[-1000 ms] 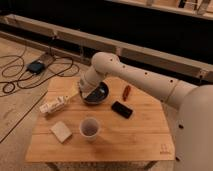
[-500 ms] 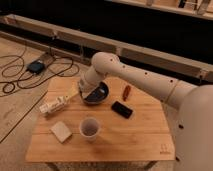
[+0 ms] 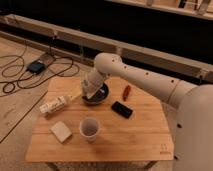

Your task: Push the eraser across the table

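Observation:
The eraser [image 3: 122, 109] is a small flat black block lying on the light wooden table [image 3: 140, 135], right of centre. My gripper [image 3: 89, 95] is at the end of the white arm, well above the table by the dark bowl [image 3: 96, 96], to the left of the eraser and apart from it. The arm hides part of the bowl.
A small red-orange oblong item [image 3: 127, 91] lies behind the eraser. A white cup [image 3: 89, 128] stands at the front middle. A beige square block [image 3: 61, 131] lies at the front left, and a white packet [image 3: 53, 105] at the left edge. Cables and a dark box [image 3: 36, 66] lie on the floor.

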Controlling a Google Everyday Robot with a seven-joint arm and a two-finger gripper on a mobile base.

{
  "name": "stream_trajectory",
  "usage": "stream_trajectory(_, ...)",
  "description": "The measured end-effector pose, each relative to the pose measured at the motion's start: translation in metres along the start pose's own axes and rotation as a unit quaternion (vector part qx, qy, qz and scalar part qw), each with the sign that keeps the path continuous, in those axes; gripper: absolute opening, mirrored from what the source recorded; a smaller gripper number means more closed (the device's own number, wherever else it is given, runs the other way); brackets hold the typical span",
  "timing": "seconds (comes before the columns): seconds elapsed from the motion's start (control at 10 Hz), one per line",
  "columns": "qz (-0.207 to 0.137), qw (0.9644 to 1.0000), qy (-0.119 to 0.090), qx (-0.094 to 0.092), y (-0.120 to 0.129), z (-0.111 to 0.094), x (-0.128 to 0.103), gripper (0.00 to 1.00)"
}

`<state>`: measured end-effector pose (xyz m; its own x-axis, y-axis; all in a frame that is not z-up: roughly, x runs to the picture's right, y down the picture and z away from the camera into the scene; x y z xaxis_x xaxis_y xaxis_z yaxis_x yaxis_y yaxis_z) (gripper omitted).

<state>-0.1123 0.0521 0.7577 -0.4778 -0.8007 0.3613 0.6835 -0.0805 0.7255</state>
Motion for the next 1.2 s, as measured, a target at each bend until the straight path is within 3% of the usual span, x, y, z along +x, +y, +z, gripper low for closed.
stream_trajectory(0.3, 0.040, 0.9985, -0.006, -0.037, 0.063, -0.008, -0.006, 0.71)
stream_trajectory(0.8, 0.096, 0.9923, -0.014, -0.077, 0.154, -0.008, -0.024, 0.71)
stream_trajectory(1.0, 0.114, 0.9879, -0.021, -0.104, 0.182, -0.012, -0.035, 0.71)
stream_trajectory(1.2, 0.133, 0.9813, -0.033, -0.135, 0.204, -0.020, -0.049, 0.71)
